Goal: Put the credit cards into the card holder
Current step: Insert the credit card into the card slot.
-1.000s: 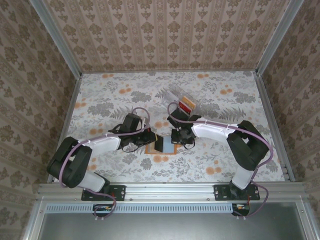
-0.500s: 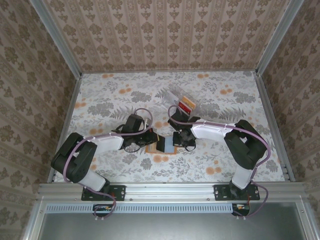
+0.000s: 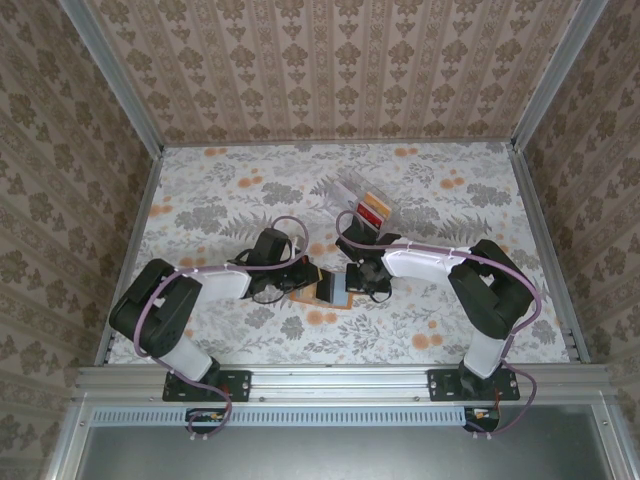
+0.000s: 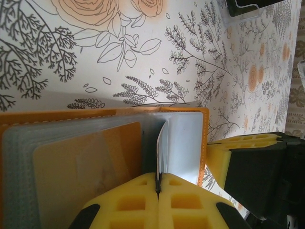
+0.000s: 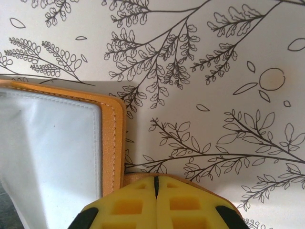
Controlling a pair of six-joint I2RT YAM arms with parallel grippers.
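1. Two claws meet at the open card holder (image 3: 332, 294), mid-counter nearer the near edge.
2. Shut, the left claw (image 4: 157, 183) pinches its clear sleeve (image 4: 162, 143).
3. Shut too, the right claw (image 5: 156, 183) presses the holder's orange edge.
4. Open counter (image 3: 200, 210) spreads toward both side edges.

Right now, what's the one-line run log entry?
left end effector: shut on clear sleeve of open orange-tan leather-look card holder | right end effector: shut on holder's edge | orange-yellow plastic card: in sleeve
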